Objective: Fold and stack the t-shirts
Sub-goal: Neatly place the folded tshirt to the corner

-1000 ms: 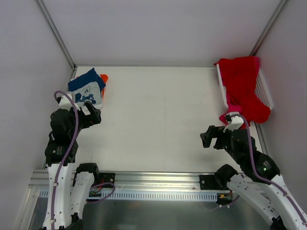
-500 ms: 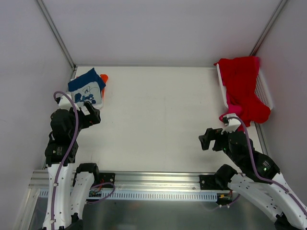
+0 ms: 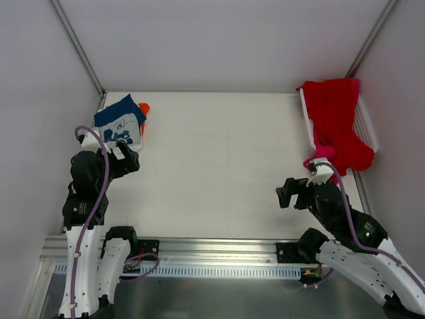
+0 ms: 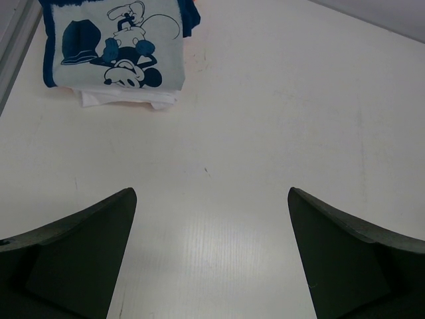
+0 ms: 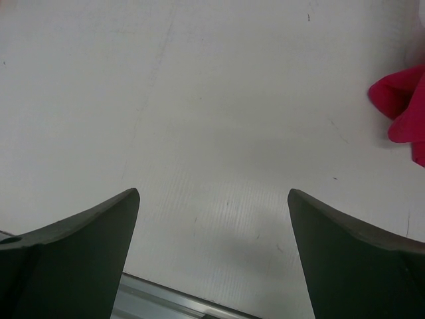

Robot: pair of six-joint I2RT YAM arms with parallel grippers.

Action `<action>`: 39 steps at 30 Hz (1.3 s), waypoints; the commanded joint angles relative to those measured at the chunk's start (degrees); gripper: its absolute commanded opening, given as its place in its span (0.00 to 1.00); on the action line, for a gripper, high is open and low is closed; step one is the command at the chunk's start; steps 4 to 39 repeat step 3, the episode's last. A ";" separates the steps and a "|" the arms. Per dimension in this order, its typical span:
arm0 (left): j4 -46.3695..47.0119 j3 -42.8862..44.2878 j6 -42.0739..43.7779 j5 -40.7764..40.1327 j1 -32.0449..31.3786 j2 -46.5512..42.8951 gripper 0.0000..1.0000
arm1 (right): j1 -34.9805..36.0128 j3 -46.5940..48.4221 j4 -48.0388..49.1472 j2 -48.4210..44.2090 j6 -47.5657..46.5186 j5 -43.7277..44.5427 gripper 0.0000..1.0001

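Since a second ago: my right arm sits slightly nearer the near edge of the bench (image 3: 219, 153) and further from the basket (image 3: 366, 126); my left arm and all cloth are as they were. Item, left hand (image 3: 126, 159): over the left side of the bench, fingers spread wide, nothing between them; its wrist view shows bare bench inside the gap (image 4: 211, 199). Item, right hand (image 3: 289, 193): over the right near part of the bench, fingers likewise spread wide and empty, pointing left, bare bench in the gap (image 5: 212, 193). Item, navy blue t-shirt (image 3: 118, 119): folded, white cartoon print upward (image 4: 113, 43), top of a small stack in the far left corner, just beyond my left hand and apart from it. Item, white t-shirt (image 4: 126, 100): folded beneath the navy one, its edge showing at the near side. Item, orange t-shirt (image 3: 144, 107): in the same stack, one corner showing at the right. Item, red t-shirt (image 3: 335, 109): unfolded, heaped in the basket and draped over its rim at the far right. Item, pink t-shirt (image 3: 323, 149): bunched below the red one, spilling onto the bench (image 5: 402, 109), near my right wrist.
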 commanded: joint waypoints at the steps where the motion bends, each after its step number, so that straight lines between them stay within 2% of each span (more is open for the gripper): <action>1: -0.92 1.04 0.14 -0.02 -0.48 0.29 0.99 | 0.94 0.52 -1.15 0.38 0.86 2.49 1.00; 39: -0.92 1.04 -0.22 -0.90 -0.48 0.20 0.99 | 1.38 0.52 -1.41 0.38 0.95 3.11 1.00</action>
